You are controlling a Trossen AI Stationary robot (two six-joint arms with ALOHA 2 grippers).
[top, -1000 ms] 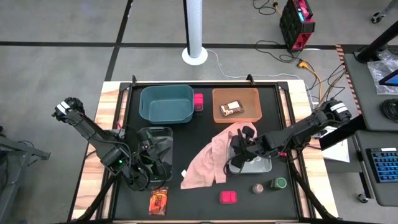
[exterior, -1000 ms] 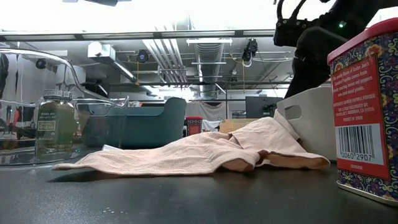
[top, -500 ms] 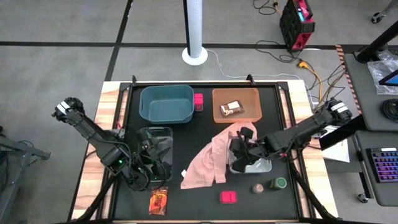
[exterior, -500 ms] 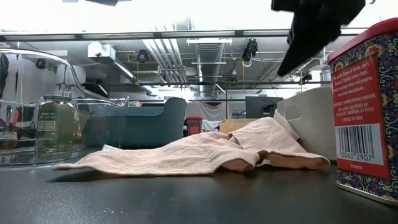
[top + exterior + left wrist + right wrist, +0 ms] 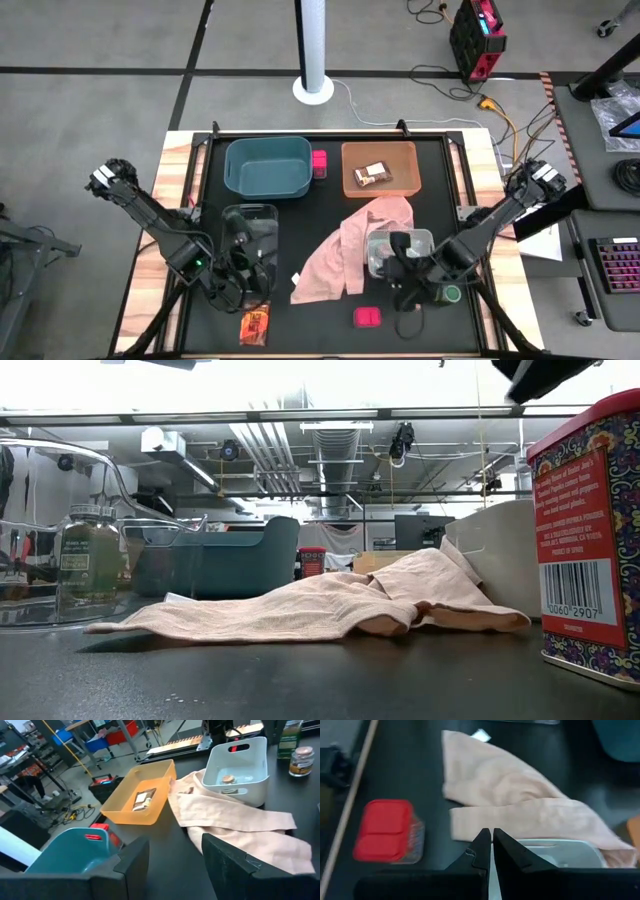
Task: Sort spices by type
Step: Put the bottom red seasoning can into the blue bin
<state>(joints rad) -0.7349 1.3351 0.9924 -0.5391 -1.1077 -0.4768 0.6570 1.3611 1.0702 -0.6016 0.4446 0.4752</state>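
The sort looks partly done. On the tabletop, the orange bin at the far side holds a brown packet, the grey bin right of centre holds a brownish jar, and the clear bin on the left holds a jar seen through its wall in the low view. The teal bin at the far left appears empty, though a pink box stands just beside its right wall, outside it.

Left to place, as I judge it: the pink box at the near edge, the orange-red packet at the near left, and a green-lidded jar near right (a jar with a pale top also shows beside it in the left wrist view, hidden from above by the arm). The pink cloth lies sprawled across the middle, one end against the grey bin.

The right hand has its fingers pressed together and holds nothing; it sits over the near right, close to the loose jars. The left hand hangs by the clear bin with fingers apart and nothing between them.
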